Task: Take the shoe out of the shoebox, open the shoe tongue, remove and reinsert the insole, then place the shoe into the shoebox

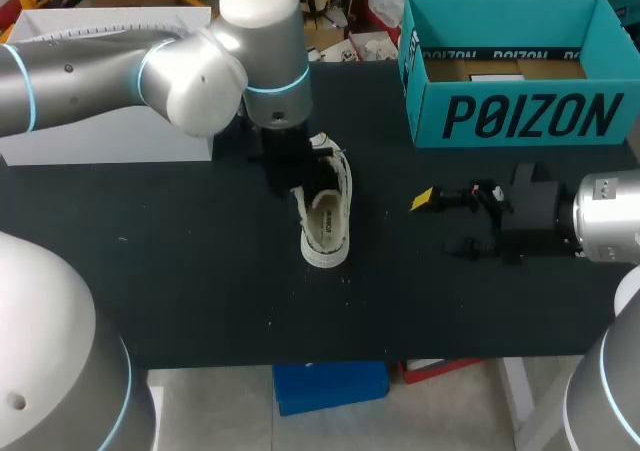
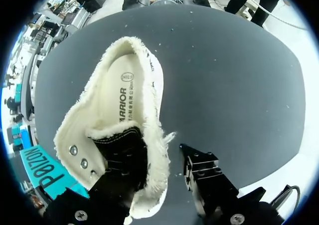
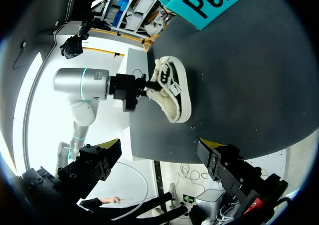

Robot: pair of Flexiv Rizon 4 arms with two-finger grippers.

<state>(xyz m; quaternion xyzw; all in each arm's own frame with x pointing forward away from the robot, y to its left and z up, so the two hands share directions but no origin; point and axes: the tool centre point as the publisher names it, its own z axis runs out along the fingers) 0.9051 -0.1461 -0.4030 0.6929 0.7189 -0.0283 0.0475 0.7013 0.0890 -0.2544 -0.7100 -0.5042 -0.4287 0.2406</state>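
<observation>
Bright even light, probably overhead, faint shadows on table [image 1: 200, 301], glossy left arm [image 1: 190, 76]

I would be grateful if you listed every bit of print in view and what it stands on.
Shoebox: big black lettering across the front wall, a brand name, not read off here.
Insole: a black word along its length, also a brand.
Insole heel: a small round stamp with digits, too small to read surely.

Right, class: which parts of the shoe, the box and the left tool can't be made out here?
- Shoe toe: head view, under left arm.
- Insole front: left wrist view, under the tongue.
- Left tool fingertip: same view, buried in the shoe.
- Shoebox floor, near part: head view, behind its front wall.
</observation>
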